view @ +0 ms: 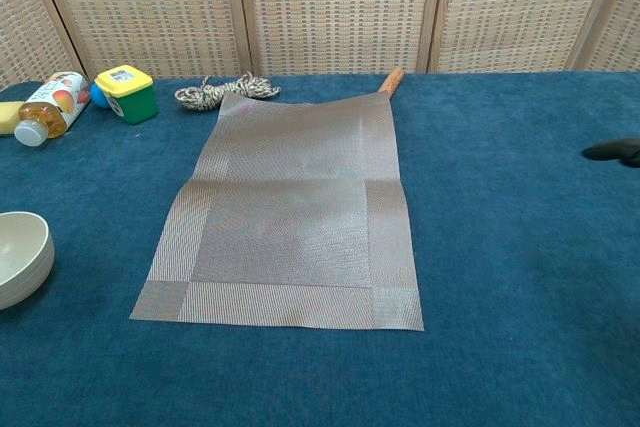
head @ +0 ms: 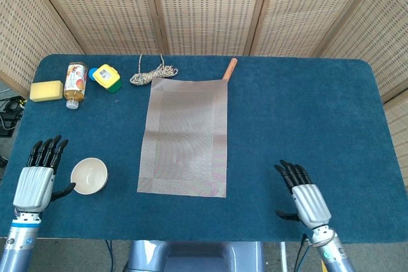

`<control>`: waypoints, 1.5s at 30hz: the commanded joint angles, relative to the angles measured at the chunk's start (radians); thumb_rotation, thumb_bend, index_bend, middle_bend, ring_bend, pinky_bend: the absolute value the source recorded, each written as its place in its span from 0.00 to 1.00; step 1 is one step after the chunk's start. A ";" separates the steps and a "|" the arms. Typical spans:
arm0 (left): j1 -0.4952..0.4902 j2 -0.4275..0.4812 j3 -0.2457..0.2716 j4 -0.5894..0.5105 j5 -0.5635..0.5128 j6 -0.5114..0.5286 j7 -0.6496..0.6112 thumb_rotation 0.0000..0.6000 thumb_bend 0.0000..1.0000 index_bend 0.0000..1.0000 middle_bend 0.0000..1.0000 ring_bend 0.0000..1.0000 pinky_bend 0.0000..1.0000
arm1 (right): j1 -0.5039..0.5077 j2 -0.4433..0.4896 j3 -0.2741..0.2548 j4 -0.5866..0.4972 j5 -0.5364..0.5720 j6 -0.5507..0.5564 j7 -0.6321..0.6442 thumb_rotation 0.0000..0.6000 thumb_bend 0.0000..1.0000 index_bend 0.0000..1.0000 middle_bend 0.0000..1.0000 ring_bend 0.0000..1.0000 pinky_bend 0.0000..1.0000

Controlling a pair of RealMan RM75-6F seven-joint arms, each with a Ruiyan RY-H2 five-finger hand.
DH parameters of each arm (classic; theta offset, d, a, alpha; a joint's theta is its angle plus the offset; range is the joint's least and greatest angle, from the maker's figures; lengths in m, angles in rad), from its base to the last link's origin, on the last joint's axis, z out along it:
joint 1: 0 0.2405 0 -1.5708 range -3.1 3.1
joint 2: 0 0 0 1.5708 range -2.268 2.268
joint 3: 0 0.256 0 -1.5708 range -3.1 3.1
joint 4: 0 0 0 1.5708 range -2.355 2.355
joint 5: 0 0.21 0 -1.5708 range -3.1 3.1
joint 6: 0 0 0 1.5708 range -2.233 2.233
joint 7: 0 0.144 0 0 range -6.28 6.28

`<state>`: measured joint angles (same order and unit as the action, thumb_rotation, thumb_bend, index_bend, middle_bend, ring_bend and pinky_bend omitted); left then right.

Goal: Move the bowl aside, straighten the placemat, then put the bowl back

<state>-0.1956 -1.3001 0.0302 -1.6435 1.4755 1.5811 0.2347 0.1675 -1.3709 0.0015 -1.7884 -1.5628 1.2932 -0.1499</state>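
Blue tabletop. Bowl left of placemat: rigid, light, likely slippery; take by rim. Your left hand, right hand spread, empty.

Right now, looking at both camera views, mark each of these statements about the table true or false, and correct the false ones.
1. The bowl sits on the placemat. False: it stands on the blue cloth, left of the placemat and apart from it.
2. The left hand holds the bowl. False: its fingers are spread, with only the thumb tip close to the rim.
3. A coil of rope lies at the placemat's far left corner. True.
4. The right hand holds nothing. True.
5. The bottle stands upright. False: it lies on its side, between the yellow sponge and the yellow-lidded box.
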 commanded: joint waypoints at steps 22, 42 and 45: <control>0.023 0.017 -0.037 -0.005 0.019 -0.033 -0.053 1.00 0.04 0.00 0.00 0.00 0.00 | 0.121 -0.496 0.132 0.195 0.270 -0.096 -0.257 1.00 0.14 0.02 0.00 0.00 0.00; 0.029 0.015 -0.064 0.003 0.002 -0.073 -0.063 1.00 0.05 0.00 0.00 0.00 0.00 | 0.142 -0.595 0.154 0.297 0.361 -0.098 -0.191 1.00 0.14 0.00 0.00 0.00 0.00; 0.030 0.015 -0.066 0.004 0.001 -0.075 -0.064 1.00 0.05 0.00 0.00 0.00 0.00 | 0.145 -0.602 0.156 0.307 0.364 -0.099 -0.187 1.00 0.14 0.00 0.00 0.00 0.00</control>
<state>-0.1657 -1.2853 -0.0358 -1.6400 1.4768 1.5062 0.1708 0.3117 -1.9713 0.1566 -1.4831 -1.2000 1.1950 -0.3380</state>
